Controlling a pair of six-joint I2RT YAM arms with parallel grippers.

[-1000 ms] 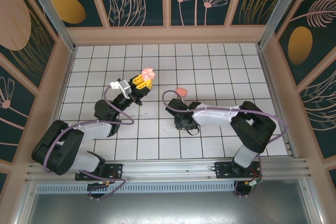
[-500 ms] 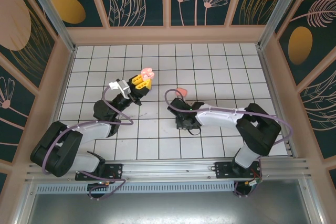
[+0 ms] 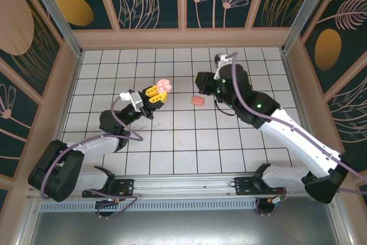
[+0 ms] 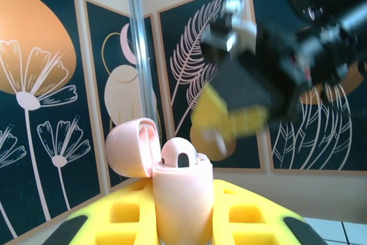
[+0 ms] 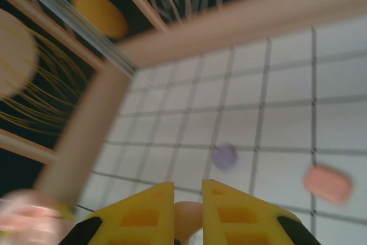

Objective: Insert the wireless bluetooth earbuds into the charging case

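Note:
My left gripper (image 3: 156, 93) is shut on a pale pink charging case (image 4: 182, 199), held upright above the floor with its lid (image 4: 131, 146) open. One pale pink earbud (image 4: 179, 154) sits in the case's left slot. My right gripper (image 3: 200, 81) hangs raised to the right of the case, and its blurred yellow fingers (image 4: 235, 120) show in the left wrist view. In the right wrist view my right gripper (image 5: 188, 190) is shut on a second pale pink earbud (image 5: 188, 221). The held case (image 5: 27, 214) is a blur at that view's lower left.
A coral-pink case (image 3: 198, 101) lies on the white tiled floor (image 3: 241, 136) between the two grippers, also seen as the coral-pink case (image 5: 327, 183). A small lilac round piece (image 5: 224, 156) lies on the tiles further back. Wooden walls (image 3: 183, 38) ring the floor.
My right arm has lifted off the floor at the front middle and swung up and back, ending beside the held case. The left gripper with the case shifted slightly.

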